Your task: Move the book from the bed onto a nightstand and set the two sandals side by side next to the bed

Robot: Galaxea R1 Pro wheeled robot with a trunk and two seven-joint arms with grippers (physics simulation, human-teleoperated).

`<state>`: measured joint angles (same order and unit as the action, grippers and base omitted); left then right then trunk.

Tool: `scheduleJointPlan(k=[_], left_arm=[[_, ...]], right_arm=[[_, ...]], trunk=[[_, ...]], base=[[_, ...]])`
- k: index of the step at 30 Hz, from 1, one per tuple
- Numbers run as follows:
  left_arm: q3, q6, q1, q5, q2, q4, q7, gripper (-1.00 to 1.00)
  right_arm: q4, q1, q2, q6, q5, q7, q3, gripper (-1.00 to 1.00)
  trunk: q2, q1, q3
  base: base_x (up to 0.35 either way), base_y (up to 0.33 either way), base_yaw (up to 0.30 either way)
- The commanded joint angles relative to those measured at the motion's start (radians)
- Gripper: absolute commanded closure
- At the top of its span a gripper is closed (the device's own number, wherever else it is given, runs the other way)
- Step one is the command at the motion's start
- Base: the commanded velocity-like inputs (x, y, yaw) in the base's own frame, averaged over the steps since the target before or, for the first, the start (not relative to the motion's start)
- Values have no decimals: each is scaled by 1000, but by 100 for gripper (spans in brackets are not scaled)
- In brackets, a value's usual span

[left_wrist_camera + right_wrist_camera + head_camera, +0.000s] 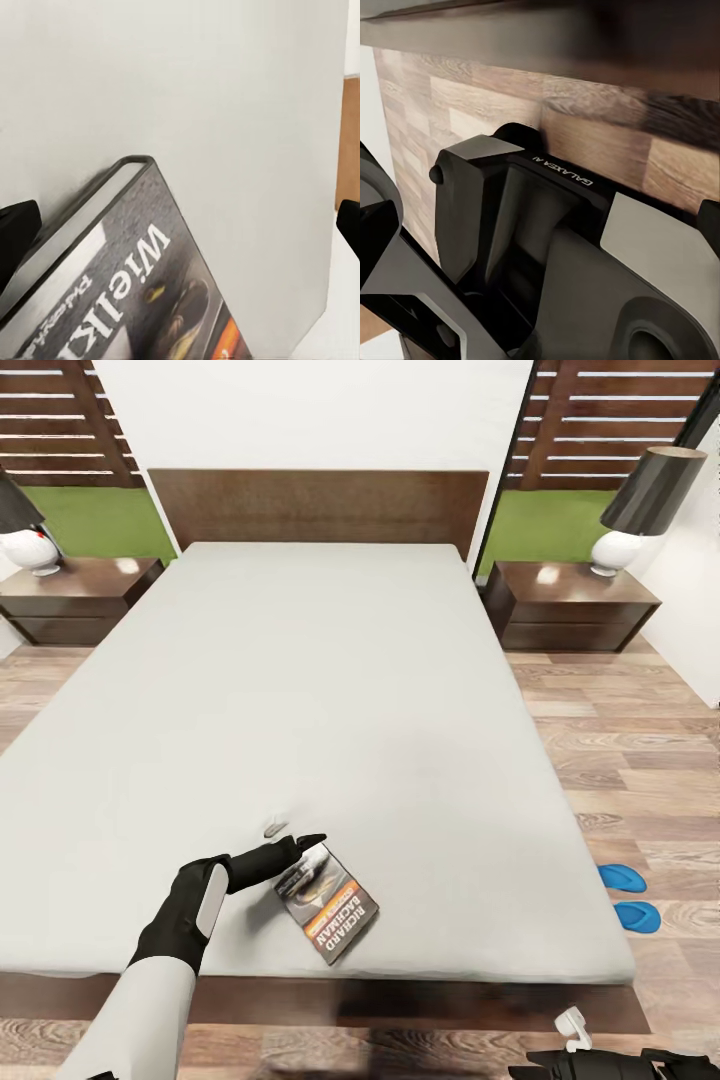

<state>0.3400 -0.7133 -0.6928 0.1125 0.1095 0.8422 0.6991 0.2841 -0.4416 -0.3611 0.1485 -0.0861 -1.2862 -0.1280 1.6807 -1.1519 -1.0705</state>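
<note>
One L gripper [305, 853] at book [330, 905] edge.

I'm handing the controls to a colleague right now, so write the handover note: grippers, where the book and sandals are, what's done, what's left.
Left gripper: at the book's far corner on the bed, close to its foot edge; the left wrist view shows the fingers spread wide with the book between them, so open, no grip.
Right gripper: state cannot be told.
The two sandals lie side by side on the floor beside the bed's right side, so that part looks met.
Left: grasp the book and put it on a nightstand; the right nightstand and the left one each carry a lamp but have bare top.
</note>
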Motion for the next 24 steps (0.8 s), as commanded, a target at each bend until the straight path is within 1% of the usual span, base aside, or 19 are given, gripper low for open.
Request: scheduleJointPlan(k=[1,19,24], left_arm=[[4,-6,-1,-2,1,0,1,-100],[4,-6,-1,-2,1,0,0,-100],[4,-6,-1,-2,1,0,1,-100]], right_arm=[[1,0,1,9,-9,-5,-8,-100],[1,0,1,9,-9,-5,-9,-100],[1,0,1,10,-9,-5,-8,-100]], trunk=[[0,0,-1],[0,0,-1],[0,0,-1]], base=[[-104,0,0],[-12,0,0],[-98,0,0]])
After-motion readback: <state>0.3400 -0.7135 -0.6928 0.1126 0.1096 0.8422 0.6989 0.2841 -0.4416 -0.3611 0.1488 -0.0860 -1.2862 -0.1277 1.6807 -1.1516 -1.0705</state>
